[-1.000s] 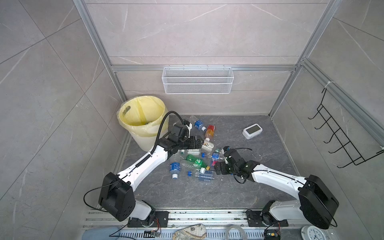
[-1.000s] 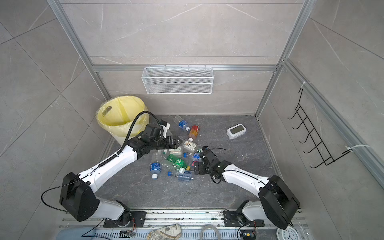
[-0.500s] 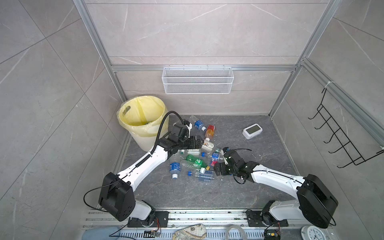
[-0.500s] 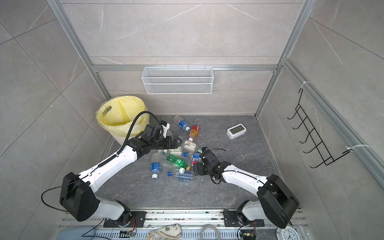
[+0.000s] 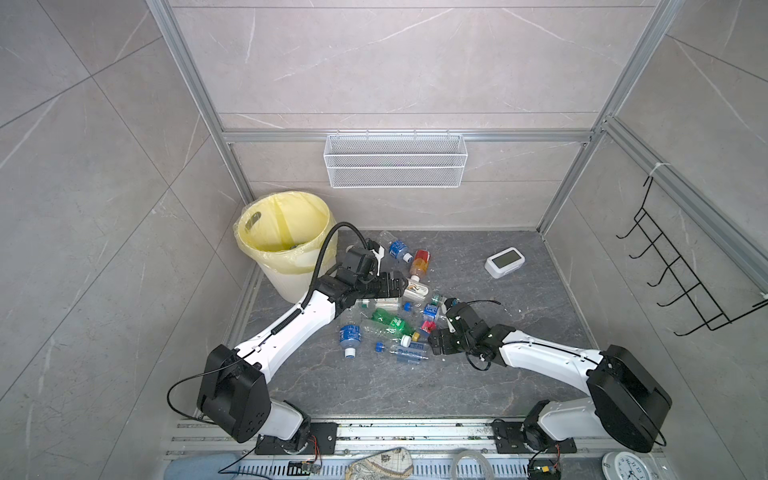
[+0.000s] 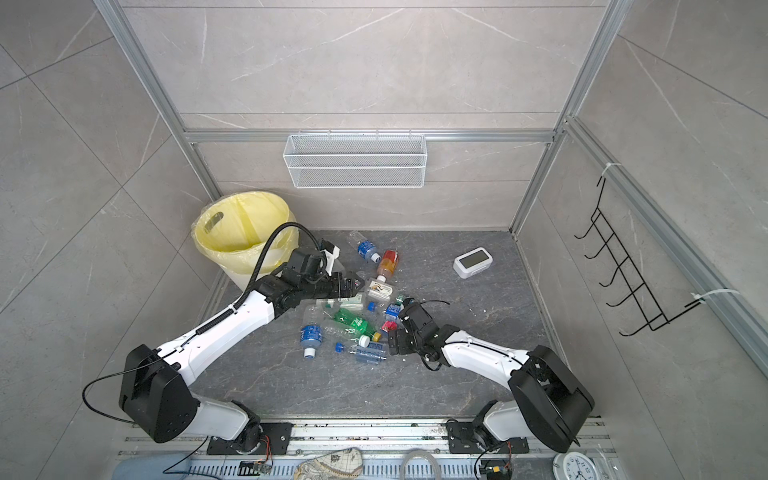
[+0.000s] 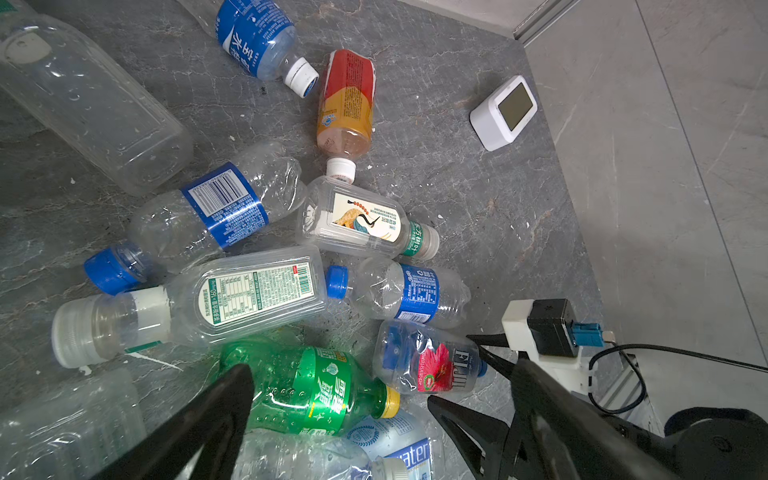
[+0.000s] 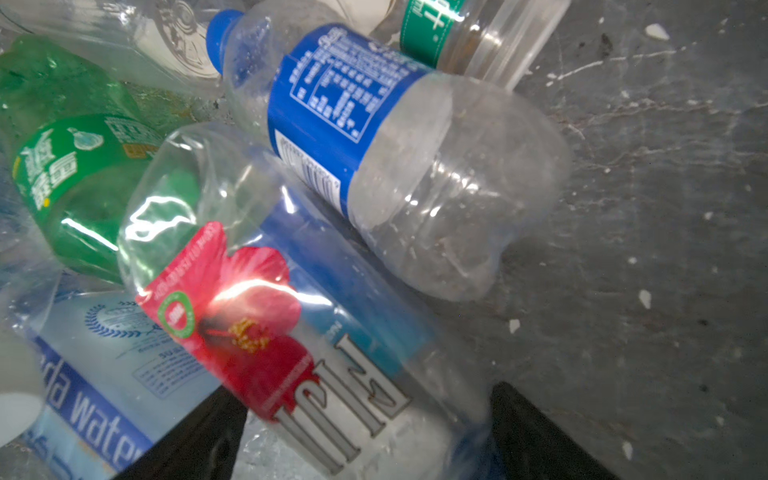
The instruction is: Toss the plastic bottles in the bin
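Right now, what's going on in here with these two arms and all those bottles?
Two robot arms are clearing plastic bottles scattered beside the bin. The right gripper has its jaws on either side of the clear bottle with the red flower label; whether it grips it yet isn't clear. The left gripper hangs open over the pile, holding nothing. Every bottle I can see lies outside the bin.
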Robot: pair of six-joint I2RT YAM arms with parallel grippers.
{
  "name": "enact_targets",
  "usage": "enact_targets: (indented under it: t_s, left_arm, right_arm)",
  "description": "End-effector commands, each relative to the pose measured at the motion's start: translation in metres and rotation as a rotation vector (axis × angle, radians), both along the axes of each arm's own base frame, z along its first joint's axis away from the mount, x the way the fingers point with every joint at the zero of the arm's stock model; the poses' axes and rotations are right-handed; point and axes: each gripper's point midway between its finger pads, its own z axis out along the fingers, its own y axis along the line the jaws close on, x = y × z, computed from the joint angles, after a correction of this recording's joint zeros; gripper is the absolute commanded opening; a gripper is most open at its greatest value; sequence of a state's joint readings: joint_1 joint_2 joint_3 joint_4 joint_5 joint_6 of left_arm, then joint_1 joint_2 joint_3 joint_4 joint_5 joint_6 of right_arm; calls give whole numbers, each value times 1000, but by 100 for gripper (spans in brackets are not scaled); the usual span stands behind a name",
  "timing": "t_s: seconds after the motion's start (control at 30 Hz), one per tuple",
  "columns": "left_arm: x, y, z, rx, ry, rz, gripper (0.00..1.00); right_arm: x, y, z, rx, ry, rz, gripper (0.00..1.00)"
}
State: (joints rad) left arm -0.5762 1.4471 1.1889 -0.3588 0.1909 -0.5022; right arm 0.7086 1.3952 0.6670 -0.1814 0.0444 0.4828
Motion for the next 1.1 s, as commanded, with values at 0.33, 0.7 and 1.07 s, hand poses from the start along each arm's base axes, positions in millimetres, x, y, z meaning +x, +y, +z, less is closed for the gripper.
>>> enact_targets:
  t_s: [0.33,0.7,1.07]
  left_arm:
    - [4,-7,7,-30,2,-9,100]
    - [3,-9,5,-33,9,-16,100]
    - [3,-8,11,-41,-9,-17,100]
  right_arm:
    - [-5,2,-12,-31,10,13,86]
    - [-3,2,-11,-37,-1,16,75]
    - [-2,7,-5,-64,-29,36,78]
